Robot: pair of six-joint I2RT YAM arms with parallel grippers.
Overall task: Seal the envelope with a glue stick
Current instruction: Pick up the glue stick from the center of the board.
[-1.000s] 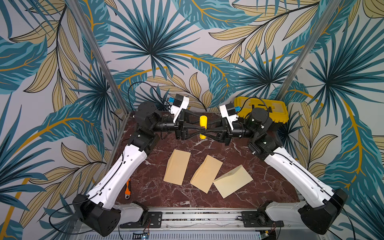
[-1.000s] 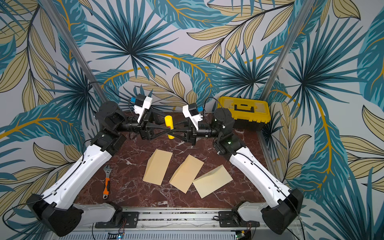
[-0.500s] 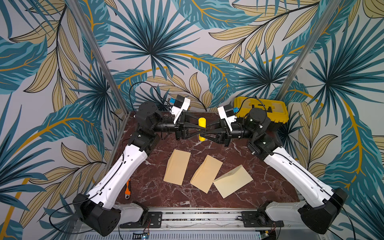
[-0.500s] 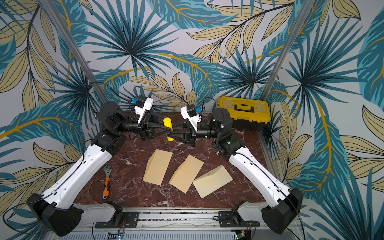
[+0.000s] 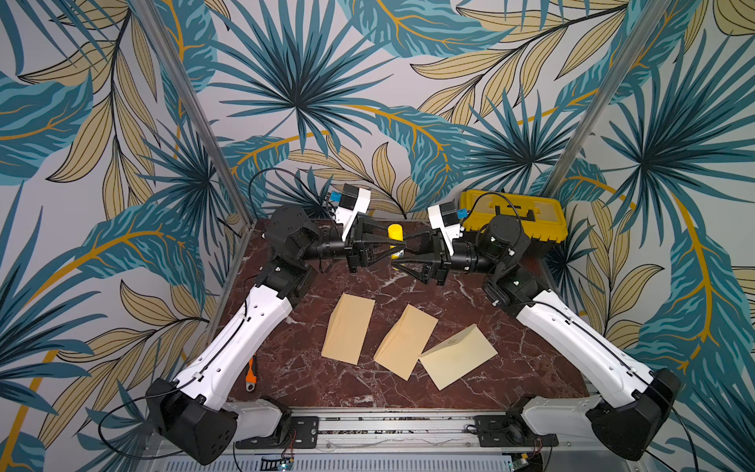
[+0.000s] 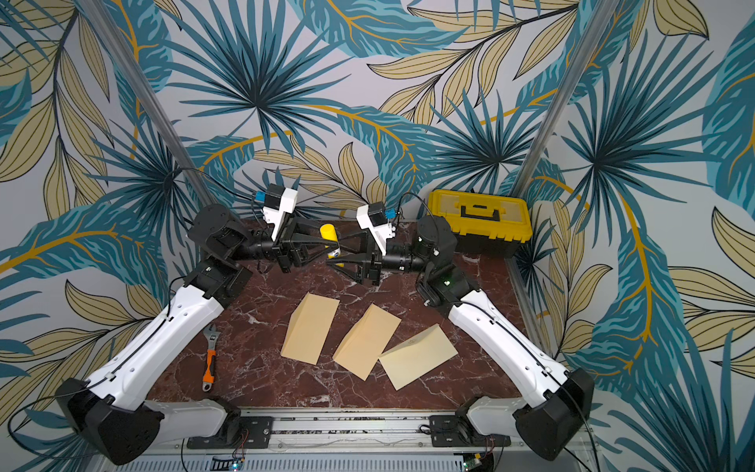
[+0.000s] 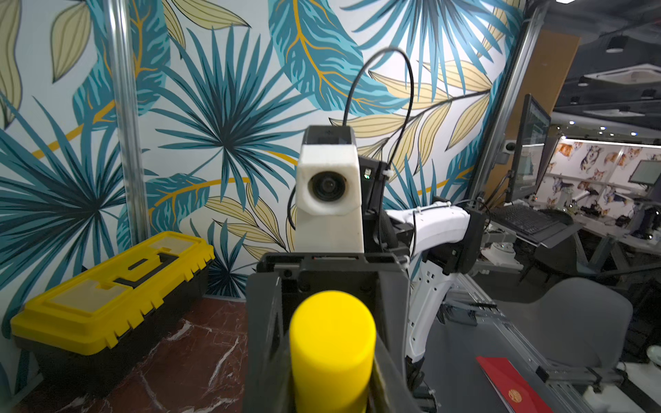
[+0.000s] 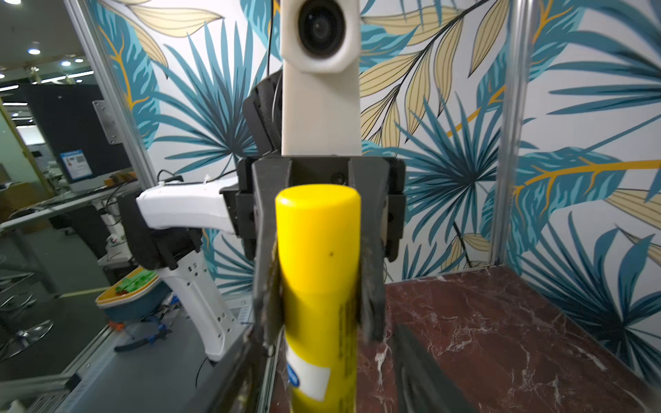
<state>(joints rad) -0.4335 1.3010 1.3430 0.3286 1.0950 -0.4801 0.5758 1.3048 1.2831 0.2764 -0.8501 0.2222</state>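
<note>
Glue stick (image 5: 395,236): upright in the air above the far edge of the table (image 5: 510,367), with the yellow cap on and uppermost and the white label band at the lower end. It rests on nothing.
Left gripper (image 8: 318,286): pinching the glue stick, with its fingers (image 8: 269,271) pressed against both sides of the tube's upper half.
Right gripper (image 5: 402,256): spread, its jaws standing either side of the label end and clear of it, as far as the right wrist view shows.
Arms: both raised, with wrists level and pointed at each other, so each gripper can reach a different part of the one tube.
Reason for the hold: probably a mid-air pass or regrip, so that one side can steady the tube while the other pulls the cap. I cannot tell which.
Envelopes (image 5: 348,329): three tan ones lying flat in a row toward the near edge, well apart from the stick, where either arm can come down on them.
Progress: early, by my judgement, with no glue exposed and no envelope touched.
Toolbox (image 5: 514,216): yellow and shut, at the far right corner behind the right arm, out of the work.
Wrench (image 6: 209,355): orange-handled, by the near left edge beside the left arm, and not needed for this task.
</note>
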